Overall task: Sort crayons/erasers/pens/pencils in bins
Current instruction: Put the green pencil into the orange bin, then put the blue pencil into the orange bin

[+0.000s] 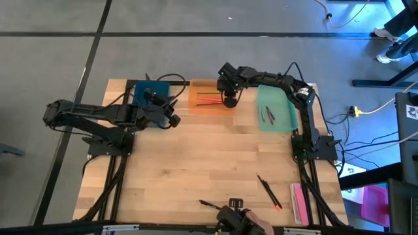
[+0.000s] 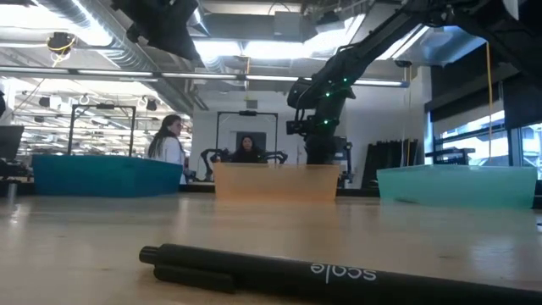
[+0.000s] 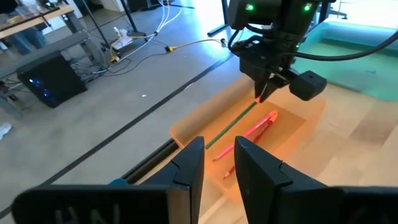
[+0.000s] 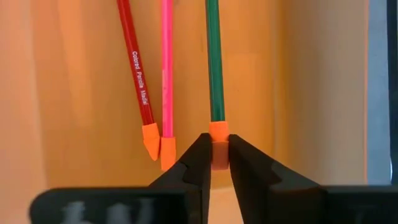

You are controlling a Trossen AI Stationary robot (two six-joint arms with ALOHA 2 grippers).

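Right gripper [image 4: 213, 163] pinches green pencil [image 4: 214, 62] by its orange end over orange bin [image 1: 202, 104], shaft running lengthwise beside red pencil [image 4: 137, 62].

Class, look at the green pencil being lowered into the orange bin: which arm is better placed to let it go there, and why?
The right arm. Its gripper is shut on the green pencil over the orange bin, beside the red pencil. The left gripper holds nothing, beside the blue bin.

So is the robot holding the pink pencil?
No, the right gripper pinches the green pencil; the pink pencil lies free in the orange bin.
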